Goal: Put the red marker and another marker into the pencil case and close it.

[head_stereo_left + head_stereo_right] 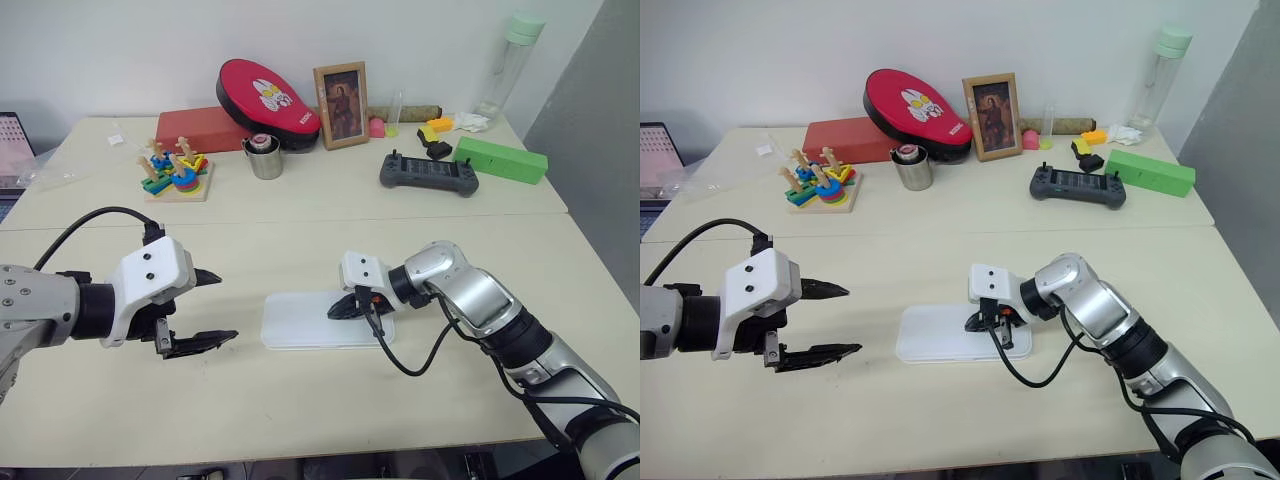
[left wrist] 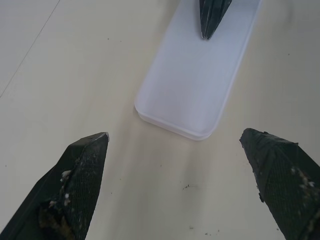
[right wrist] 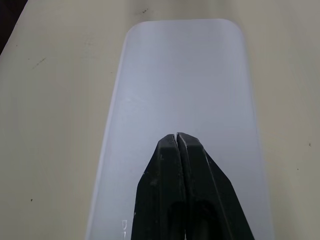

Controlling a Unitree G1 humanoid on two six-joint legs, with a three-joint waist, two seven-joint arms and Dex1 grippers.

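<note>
The right claw (image 1: 342, 307) is squeezed shut, holding nothing, its black tips pressing on the lid of the pencil case (image 1: 300, 322). The left claw (image 1: 205, 310) is wide open beside it, above the bench (image 1: 300, 400). The smooth white plastic box with round corners lies flat and looks closed. I think this is the closing step; next, lift off gently.
</note>
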